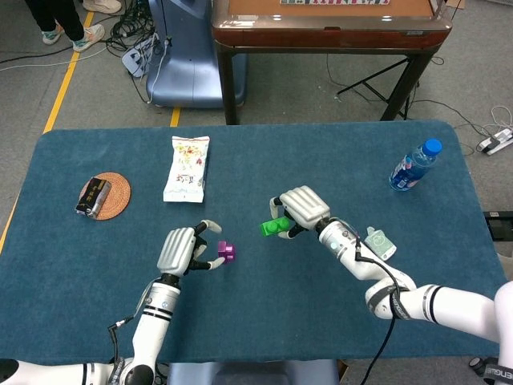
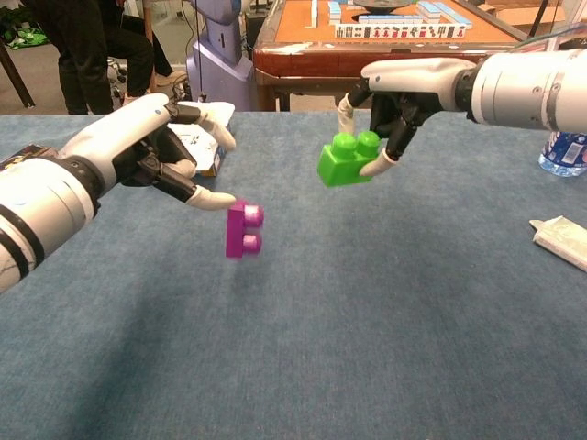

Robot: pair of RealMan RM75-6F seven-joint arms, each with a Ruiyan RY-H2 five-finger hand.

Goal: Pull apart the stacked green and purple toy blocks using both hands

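Note:
The two blocks are apart. My right hand [image 1: 304,208] [image 2: 404,92] pinches the green block [image 1: 275,228] [image 2: 347,160] between thumb and fingers, studs up, above the middle of the blue table [image 1: 321,160]. The purple block [image 1: 226,253] [image 2: 244,229] stands on its side just below the thumb tip of my left hand [image 1: 180,250] [image 2: 151,151], studs pointing right. That hand's fingers are spread and no longer wrap the block. Whether the thumb still touches it, or whether it rests on the cloth, I cannot tell.
A snack packet [image 1: 187,167] lies at the back left, with a woven coaster [image 1: 105,195] holding a dark bar further left. A water bottle [image 1: 415,165] stands at the far right and a small pouch [image 1: 379,241] lies near my right forearm. A brown table [image 1: 329,24] stands behind.

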